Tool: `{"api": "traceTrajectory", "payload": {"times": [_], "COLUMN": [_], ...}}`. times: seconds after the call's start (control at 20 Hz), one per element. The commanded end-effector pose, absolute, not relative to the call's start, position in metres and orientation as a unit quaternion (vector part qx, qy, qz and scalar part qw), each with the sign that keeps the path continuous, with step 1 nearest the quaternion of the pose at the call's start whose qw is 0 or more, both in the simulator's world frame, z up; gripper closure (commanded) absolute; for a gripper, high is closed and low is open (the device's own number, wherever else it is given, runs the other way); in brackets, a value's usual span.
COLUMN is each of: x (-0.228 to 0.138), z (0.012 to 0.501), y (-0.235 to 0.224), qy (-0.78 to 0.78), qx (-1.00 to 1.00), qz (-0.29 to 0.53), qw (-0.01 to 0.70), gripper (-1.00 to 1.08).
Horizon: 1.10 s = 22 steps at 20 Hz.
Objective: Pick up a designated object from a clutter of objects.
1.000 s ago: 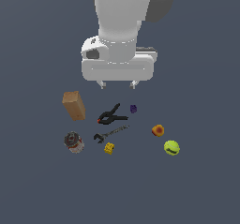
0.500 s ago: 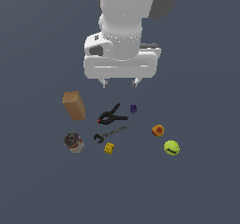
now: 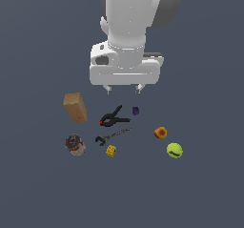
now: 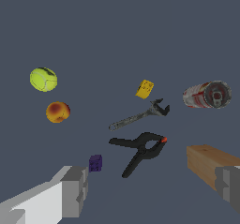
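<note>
The designated object, a tiny dark purple blocky piece, lies on the grey floor beside the black clamp. My gripper hangs open above the clutter, behind and above the purple piece in the exterior view. Nothing sits between its fingers. Around the clamp lie a dark wrench, a yellow cube, a red-white can and a brown box.
An orange-red round fruit and a yellow-green ball lie toward the exterior view's right of the purple piece. One finger partly covers the brown box in the wrist view.
The arm has shifted a little toward the exterior view's right, and the open gripper now sits closer above the purple piece. The objects have not moved.
</note>
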<state>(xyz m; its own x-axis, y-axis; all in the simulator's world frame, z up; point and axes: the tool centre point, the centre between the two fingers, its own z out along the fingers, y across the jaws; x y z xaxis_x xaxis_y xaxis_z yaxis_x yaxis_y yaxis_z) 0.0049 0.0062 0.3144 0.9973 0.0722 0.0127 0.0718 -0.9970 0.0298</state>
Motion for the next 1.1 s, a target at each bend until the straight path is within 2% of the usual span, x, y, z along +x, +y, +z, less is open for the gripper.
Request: {"api": "traceTrajectory", "payload": {"times": [0.0, 0.5, 1.05], "x": [0.003, -0.017, -0.07], "z": [0.302, 0.223, 0.129], "y": [0.01, 0.034, 0.063], "qy": [0.038, 0.05, 0.068], "qx": [0.999, 0.999, 0.998], "qz": [0.006, 0.005, 0.002], "qw": [0.015, 0.014, 0.008], "gripper": [-0.92, -0.92, -0.92]}}
